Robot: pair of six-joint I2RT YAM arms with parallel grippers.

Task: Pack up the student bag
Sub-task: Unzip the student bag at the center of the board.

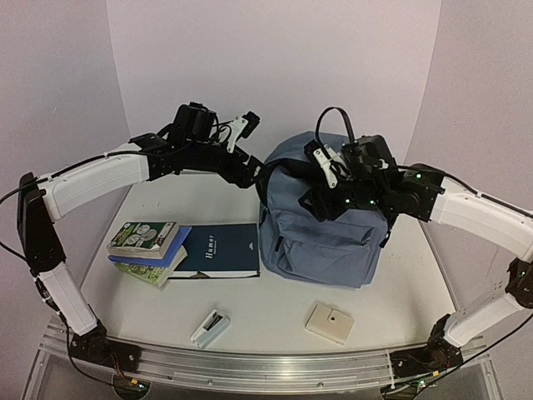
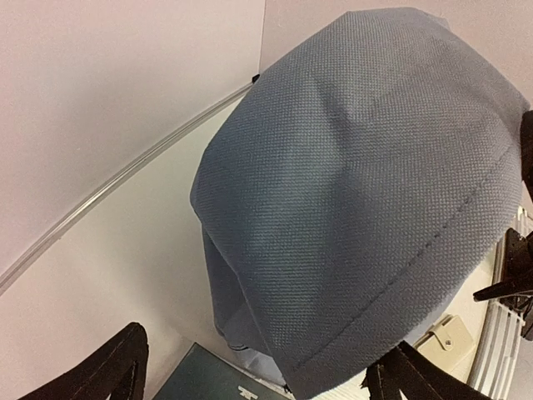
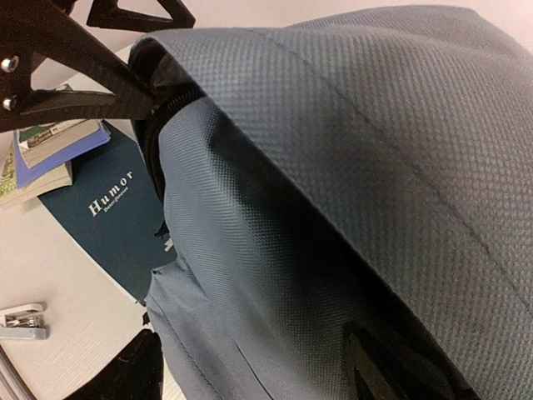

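The slate-blue student bag (image 1: 321, 229) stands upright right of centre on the table. My left gripper (image 1: 252, 173) is at its upper left edge. In the left wrist view its jaws (image 2: 258, 371) are wide open with the bag's top fabric (image 2: 358, 192) hanging between them. My right gripper (image 1: 331, 198) is over the bag's upper front. In the right wrist view its jaws (image 3: 258, 371) are wide open against the bag's fabric (image 3: 275, 250). The left gripper's fingers (image 3: 92, 79) show at the bag's black zipper edge (image 3: 162, 100). The bag's inside is hidden.
A dark blue book titled "Humor" (image 1: 218, 250) lies just left of the bag, with a stack of books (image 1: 148, 248) beside it. A small white stapler-like item (image 1: 210, 327) and a beige square pad (image 1: 330, 323) lie near the front edge. White walls enclose the table.
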